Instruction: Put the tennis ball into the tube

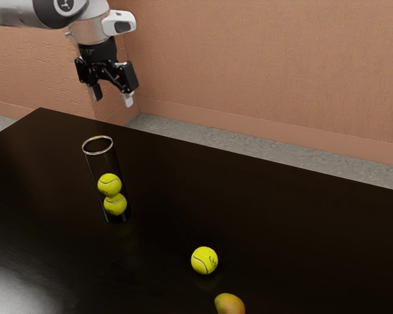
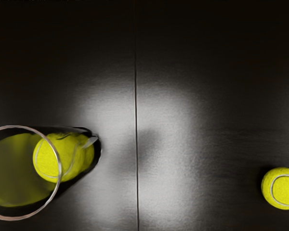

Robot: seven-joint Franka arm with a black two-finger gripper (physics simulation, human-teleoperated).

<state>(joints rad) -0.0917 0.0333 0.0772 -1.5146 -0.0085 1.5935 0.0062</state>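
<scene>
- The room is closed by an orange-brown wall (image 1: pixel 262 65) of rough surface, and at its foot a grey floor (image 1: pixel 203 134) is seen.
- The scene is occupied mostly by a dark, slightly shiny table (image 1: pixel 301 216), and a thin straight seam (image 2: pixel 136 96) is seen in its top in the wrist view.
- The gripper (image 1: pixel 112 98) is held high above the table, higher than the tube, and is pointed downward; its two fingers are spread, with a clear gap between them.
- The clear tube (image 1: pixel 103 167) is placed upright on the table, and its round open mouth is turned upward.
- Inside this tube two tennis balls are contained: the upper ball (image 1: pixel 109 184) is rested on the lower ball (image 1: pixel 115 204).
- The loose tennis ball (image 1: pixel 204 260) is found outside the tube, on the bare table, well apart from it.
- Near this loose ball a yellow-orange fruit (image 1: pixel 230 304) is seen, partly cut by the exterior view's lower edge.
</scene>
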